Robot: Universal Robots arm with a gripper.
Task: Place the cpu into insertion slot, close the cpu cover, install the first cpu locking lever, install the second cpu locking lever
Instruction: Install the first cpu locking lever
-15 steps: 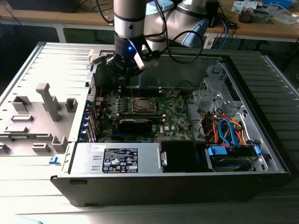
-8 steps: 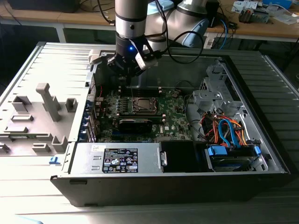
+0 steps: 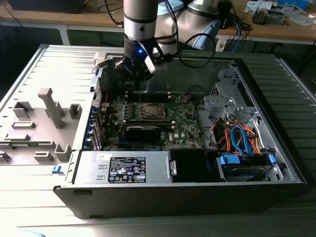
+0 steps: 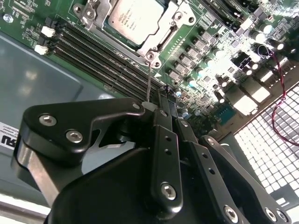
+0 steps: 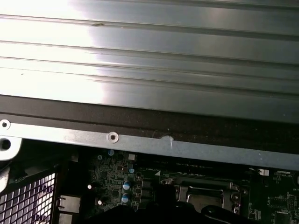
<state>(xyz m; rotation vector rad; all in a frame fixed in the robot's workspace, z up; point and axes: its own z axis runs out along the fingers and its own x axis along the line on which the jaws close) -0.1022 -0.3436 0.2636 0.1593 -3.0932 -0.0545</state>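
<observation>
- Cpu (image 4: 135,19) lies seated in the insertion slot (image 3: 151,111), its silvery face showing through the cpu cover (image 4: 156,39) frame, beyond the hand's tips.
- Hand (image 4: 161,105): fingers drawn together, pinching a thin wire locking lever (image 4: 148,81) that runs straight toward the socket's corner.
- Memory slots (image 4: 100,49) lie between.
- Farther off, the green board (image 4: 210,56) and case wall (image 5: 149,56).

Silvery-grey cpu (image 4: 134,18); green circuit board (image 4: 224,70); black claw (image 4: 163,105); red wire (image 4: 280,98); orange, blue cables (image 3: 242,138).
</observation>
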